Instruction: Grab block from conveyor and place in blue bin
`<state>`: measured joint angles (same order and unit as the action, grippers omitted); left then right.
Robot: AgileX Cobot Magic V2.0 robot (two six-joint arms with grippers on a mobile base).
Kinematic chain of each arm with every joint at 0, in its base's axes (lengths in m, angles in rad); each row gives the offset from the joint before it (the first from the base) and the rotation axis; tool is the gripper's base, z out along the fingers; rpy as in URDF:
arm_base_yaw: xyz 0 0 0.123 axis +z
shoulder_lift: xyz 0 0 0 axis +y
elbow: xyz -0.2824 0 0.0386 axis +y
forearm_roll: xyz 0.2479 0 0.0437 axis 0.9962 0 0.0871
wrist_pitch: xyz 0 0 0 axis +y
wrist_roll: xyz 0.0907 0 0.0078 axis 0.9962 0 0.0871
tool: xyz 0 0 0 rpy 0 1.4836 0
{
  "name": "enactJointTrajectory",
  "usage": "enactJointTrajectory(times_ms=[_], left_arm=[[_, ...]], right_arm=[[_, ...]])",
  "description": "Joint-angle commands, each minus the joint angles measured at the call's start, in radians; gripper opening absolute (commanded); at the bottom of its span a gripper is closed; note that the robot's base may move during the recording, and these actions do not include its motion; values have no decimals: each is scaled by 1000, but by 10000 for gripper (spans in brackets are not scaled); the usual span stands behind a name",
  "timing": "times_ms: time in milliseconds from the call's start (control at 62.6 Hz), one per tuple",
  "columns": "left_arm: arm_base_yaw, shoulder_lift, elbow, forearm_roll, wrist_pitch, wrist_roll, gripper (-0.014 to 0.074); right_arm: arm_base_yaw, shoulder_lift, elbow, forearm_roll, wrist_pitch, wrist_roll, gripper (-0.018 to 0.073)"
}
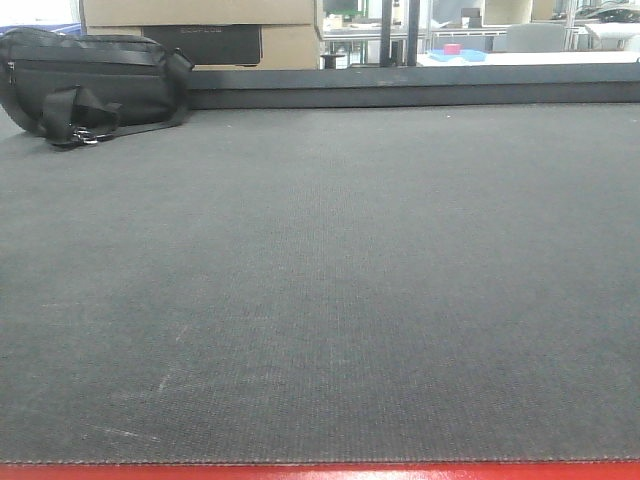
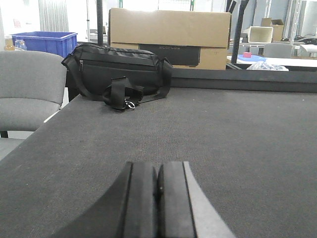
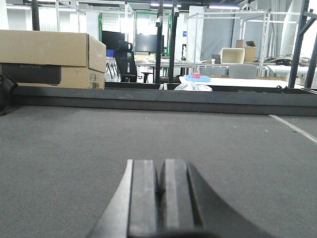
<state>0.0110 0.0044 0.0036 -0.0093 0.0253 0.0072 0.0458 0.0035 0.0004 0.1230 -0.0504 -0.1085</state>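
The belt (image 1: 330, 280) fills the front view from its red edge (image 1: 320, 471) at the bottom to a dark rail (image 1: 420, 90) along the far side. Its woven grey surface lies flat, with faint pale scuffs near the front left.

A black bag (image 1: 95, 85) rests on the belt's far left corner, just before the rail, its strap trailing forward. Behind the rail stands a cardboard box (image 1: 290, 45).

In the left wrist view the belt's left edge runs diagonally; just past it is a grey chair (image 2: 27, 84), and behind the chair a blue bin (image 2: 44, 42), off the belt and well apart from both arms. In the right wrist view a pale stripe (image 3: 294, 128) runs along the belt towards its right side.

The left gripper (image 2: 157, 198) sits low over the belt with its pads pressed together on nothing. The right gripper (image 3: 159, 193) is likewise closed and empty.

A small pink piece (image 3: 196, 75) sits on a blue tray (image 3: 198, 79) on a white table far beyond the rail
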Motion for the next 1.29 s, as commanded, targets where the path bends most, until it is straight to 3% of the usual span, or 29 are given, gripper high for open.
enactJointTrajectory(times_ms=[0,303,479,639,782,1038,1165,1277], left_arm=[[6,-4,-4,-6,-13,-1,-111],[5,-4,-4,-6,-82,-1,-111],[5,-4,-39,-6,1,-1,-111],[5,0,-240,-6,206,-1,-111],[5,113,-413,-6,342,-1,-111],[5,535,-723,-29,662,-1,-111],[5,779,-893,-36,826,-1,-111],[5,946,-1013,-36,896,-1,-111]], right_arm=[[-3,-3,0,-12,-32,-6,-162],[-3,-3,0,-12,-48,-6,-162],[-3,-3,-22,-12,15,-6,-162],[-3,-3,-231,-12,200,-6,-162],[-3,119,-413,-12,429,-6,-162],[-3,499,-702,-12,722,-6,-162],[-3,726,-838,-12,936,-6,-162],[-3,882,-934,-12,1072,-6,-162]])
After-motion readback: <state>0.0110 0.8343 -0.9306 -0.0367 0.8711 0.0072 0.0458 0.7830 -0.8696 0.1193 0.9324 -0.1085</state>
